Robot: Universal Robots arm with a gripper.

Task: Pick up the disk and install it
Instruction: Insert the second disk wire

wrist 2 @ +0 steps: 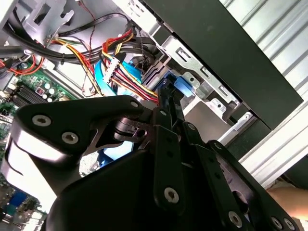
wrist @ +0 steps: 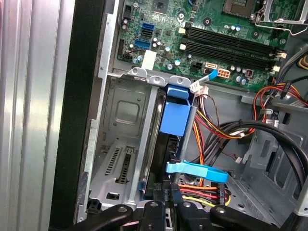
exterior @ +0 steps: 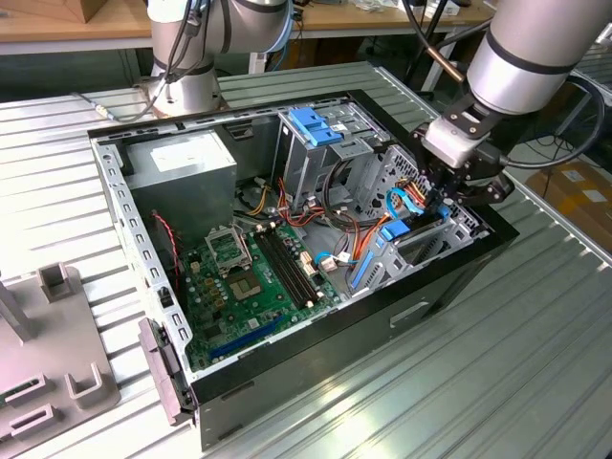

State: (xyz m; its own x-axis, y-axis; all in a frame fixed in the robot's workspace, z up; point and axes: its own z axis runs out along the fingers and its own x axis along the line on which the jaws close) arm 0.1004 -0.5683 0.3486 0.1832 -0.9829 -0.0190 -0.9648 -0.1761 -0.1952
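Gripper point(wrist: 166, 199) is clamped narrow on the disk point(wrist: 174, 115), which stands on edge, partway down the drive bay point(wrist: 122, 139) at the case's front corner. Risk, imo: nearby cables point(wrist: 211, 130) snagging, or tilt jamming it vs the bay rails.

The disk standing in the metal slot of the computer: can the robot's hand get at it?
Probably yes. The hand is already right at the top edge of the disk, which stands on edge in its metal slot. Coloured wires run beside it, but nothing seems to cover that edge.
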